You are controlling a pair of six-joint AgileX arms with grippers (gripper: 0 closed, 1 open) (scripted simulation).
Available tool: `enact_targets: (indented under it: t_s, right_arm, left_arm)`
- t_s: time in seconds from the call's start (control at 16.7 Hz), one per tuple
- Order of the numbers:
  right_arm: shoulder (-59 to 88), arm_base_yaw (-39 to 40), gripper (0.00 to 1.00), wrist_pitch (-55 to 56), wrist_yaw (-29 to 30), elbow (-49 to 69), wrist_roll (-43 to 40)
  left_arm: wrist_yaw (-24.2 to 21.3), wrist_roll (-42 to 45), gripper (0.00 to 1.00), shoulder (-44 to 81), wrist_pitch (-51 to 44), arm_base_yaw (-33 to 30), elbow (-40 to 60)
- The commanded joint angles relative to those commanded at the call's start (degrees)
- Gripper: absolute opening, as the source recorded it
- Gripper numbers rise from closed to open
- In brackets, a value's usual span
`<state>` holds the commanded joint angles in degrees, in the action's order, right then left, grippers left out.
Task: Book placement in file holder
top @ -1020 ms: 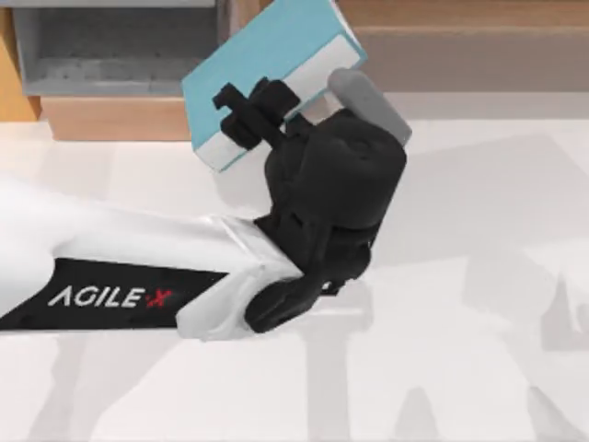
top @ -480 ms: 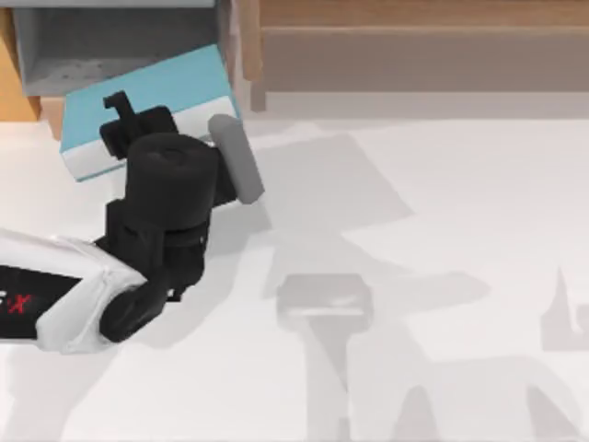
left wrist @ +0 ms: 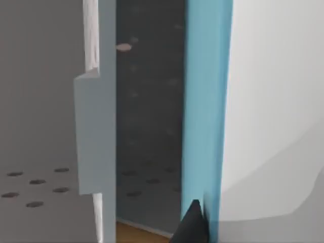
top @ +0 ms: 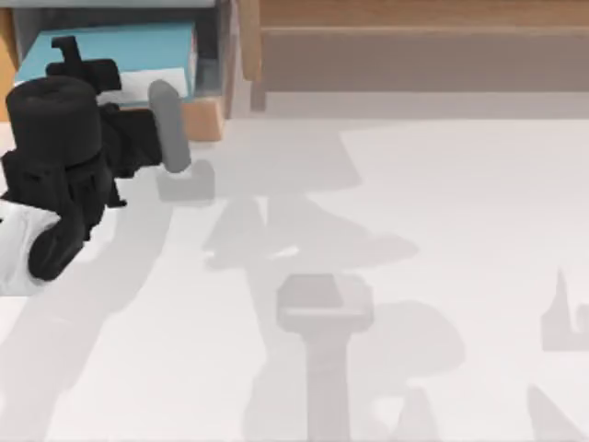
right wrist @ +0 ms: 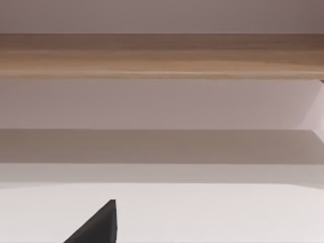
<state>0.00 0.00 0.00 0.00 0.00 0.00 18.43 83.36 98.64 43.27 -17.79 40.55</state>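
Now the book [top: 120, 51] lies flat inside the file holder [top: 204, 118] at the table's [top: 414, 276] ten o'clock corner, its white page edge toward the tan front lip. My left tool [top: 78, 72] is clenched on the book's near edge. My right tool [right wrist: 96, 225] is parked; I cannot tell its grip.

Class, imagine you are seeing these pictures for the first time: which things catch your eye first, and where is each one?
The teal book stands out first, at the table's far left corner, lying over the grey file holder. The black left gripper grips the book there, its white arm reaching in from the left edge. Behind the table, a long brown wooden shelf runs off to the right.
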Motion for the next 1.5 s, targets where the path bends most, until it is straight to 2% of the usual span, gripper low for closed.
enact_targets:
  t_s: [0.12,0.3,0.66,1.08,1.32,1.5]
  right_arm:
    - [0.0,0.0,1.0,0.0,0.0,0.0,0.0]
    - [0.0,0.0,1.0,0.0,0.0,0.0,0.0]
    - [0.0,0.0,1.0,0.0,0.0,0.0,0.0]
    - [0.0,0.0,1.0,0.0,0.0,0.0,0.0]
    - [0.0,0.0,1.0,0.0,0.0,0.0,0.0]
    - [0.0,0.0,1.0,0.0,0.0,0.0,0.0]
  left_arm:
    - [-4.8,2.4,0.0,1.3,0.5,2.6,0.9]
    - [-8.4,4.0,0.0,2.8,0.7,4.5,1.7]
    - [-8.3,4.0,0.0,2.7,0.7,4.4,1.6]
    - [-9.3,4.2,0.0,8.4,0.1,5.5,8.0]
    - [-9.4,4.2,0.0,8.9,0.0,5.5,8.4]
    - [-9.4,4.2,0.23,8.9,0.0,5.5,8.4]
